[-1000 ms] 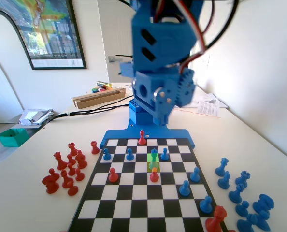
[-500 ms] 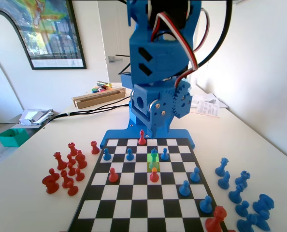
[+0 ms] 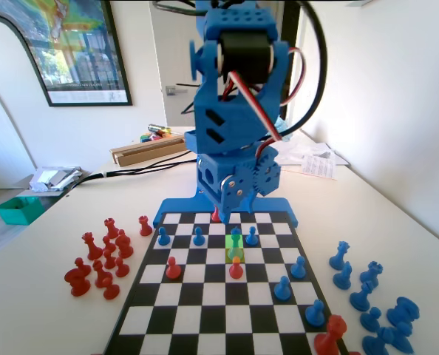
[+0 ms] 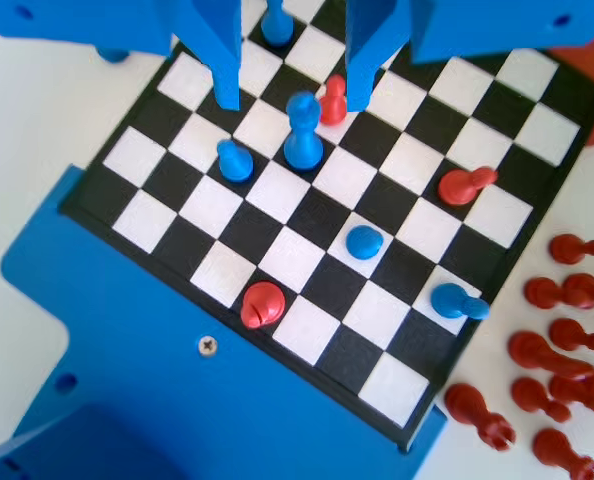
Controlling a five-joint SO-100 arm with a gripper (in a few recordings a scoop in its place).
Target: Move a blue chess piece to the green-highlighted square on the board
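Board (image 3: 205, 310): black-and-white chequered, with a blue edge piece toward the arm's base.
Gripper (image 4: 287, 100): raised above the board, jaws apart with nothing between them; the blue chess piece stands just below the gap in the wrist view.
Green-highlighted square (image 3: 235, 250): in the board's far half in the fixed view, with a yellow tint on its near edge.
Blue chess piece (image 3: 236, 239): upright on the yellow-tinted square just nearer than the green one, free of the jaws.
Progress: I'd judge the placing still to do; the arm looks to be coming down to the piece.
Count on board, fixed view: seven blue pieces, four red.
Count off board: red cluster on the left and blue cluster on the right, both too bunched to number surely.
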